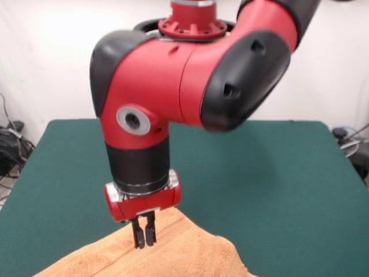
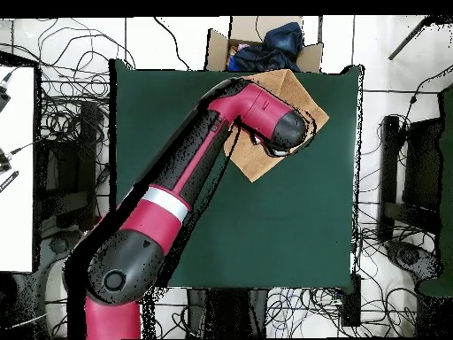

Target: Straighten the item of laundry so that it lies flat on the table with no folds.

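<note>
The peach-orange towel (image 1: 190, 257) lies at the table's near edge in the front view, one corner pointing toward the arm and a woven band running close to that corner. My gripper (image 1: 145, 242) points straight down just inside the corner, its tips in the air above the cloth. The fingers (image 1: 138, 236) stand nearly together, holding nothing. From overhead the towel (image 2: 265, 166) sits as a diamond at the top right of the green table (image 2: 283, 230). The arm's last link hides its middle and the gripper.
A cardboard box (image 2: 265, 44) holding dark blue fabric stands just beyond the table edge nearest the towel in the overhead view. Cables cover the floor around the table. The red arm (image 2: 195, 177) stretches diagonally across the table's left half.
</note>
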{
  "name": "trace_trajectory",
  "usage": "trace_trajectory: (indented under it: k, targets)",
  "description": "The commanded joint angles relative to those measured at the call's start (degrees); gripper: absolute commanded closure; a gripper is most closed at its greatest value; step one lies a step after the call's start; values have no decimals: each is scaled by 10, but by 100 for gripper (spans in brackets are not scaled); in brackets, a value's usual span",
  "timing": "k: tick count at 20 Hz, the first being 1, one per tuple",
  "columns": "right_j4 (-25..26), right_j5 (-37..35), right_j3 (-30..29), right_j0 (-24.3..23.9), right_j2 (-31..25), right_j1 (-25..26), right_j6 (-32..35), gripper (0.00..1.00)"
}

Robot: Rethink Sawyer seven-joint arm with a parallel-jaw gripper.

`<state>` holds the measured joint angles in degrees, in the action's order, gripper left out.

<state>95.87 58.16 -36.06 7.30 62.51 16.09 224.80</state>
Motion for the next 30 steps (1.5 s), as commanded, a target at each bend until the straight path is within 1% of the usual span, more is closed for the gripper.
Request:
trace_trajectory:
  k: [1, 6, 14, 20, 22, 24, 25, 26, 27, 30]
  targets:
    - [-13, -18, 49, -18, -68, 57, -68, 100]
    - [-42, -17, 57, -26, -96, 64, -79, 100]
    - [-32, -1, 94, -41, -104, 96, -69, 100]
    - [5, 7, 113, -38, -74, 129, -68, 100]
    - [21, 8, 122, -38, -58, 144, -54, 100]
    - [44, 37, 131, -37, -45, 159, -39, 100]
    - [61, 92, 143, -39, -45, 166, -37, 100]
    - [65, 103, 144, -38, -46, 166, -41, 100]
    - [70, 90, 137, -32, -40, 166, -39, 100]
    - [83, 99, 136, -28, -35, 170, -28, 100]
